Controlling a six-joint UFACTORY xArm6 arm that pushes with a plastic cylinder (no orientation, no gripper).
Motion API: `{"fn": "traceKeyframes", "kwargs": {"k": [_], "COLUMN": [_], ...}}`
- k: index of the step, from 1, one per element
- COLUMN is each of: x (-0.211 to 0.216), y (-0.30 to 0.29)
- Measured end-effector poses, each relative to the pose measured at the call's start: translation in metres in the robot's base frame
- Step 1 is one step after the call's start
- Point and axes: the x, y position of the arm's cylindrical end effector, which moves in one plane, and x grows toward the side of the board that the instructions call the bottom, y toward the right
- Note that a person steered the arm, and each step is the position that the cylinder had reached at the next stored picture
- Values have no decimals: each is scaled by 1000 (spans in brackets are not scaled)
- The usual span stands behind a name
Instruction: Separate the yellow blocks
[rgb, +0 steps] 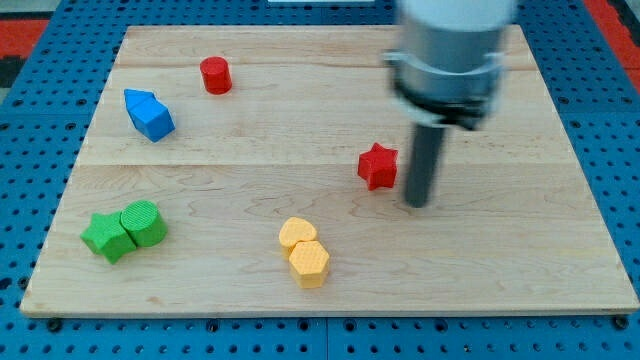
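Camera view shows eight blocks on my wooden board (330, 290). Two yellow ones touch at about six o'clock: a yellow heart-like block (297, 233) and just below it a yellow hexagon (310, 263). Two reds: a red cylinder (215, 75) at eleven o'clock and a red star (378, 166) near centre. My tip (417, 203) sits just beside the star, at its three o'clock, well apart from the yellows. Two greens touch at eight o'clock: a green star (108, 236) and a green cylinder (144, 222). Two blue blocks touch at ten o'clock: a triangle and a cube. I carry no gripper, only the rod.
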Motion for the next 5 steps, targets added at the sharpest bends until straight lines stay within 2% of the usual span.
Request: {"fn": "traceKeyframes", "kwargs": {"k": [1, 2, 3, 4, 5], "x": [-35, -19, -20, 0, 78], "y": [7, -126, -169, -34, -28]}}
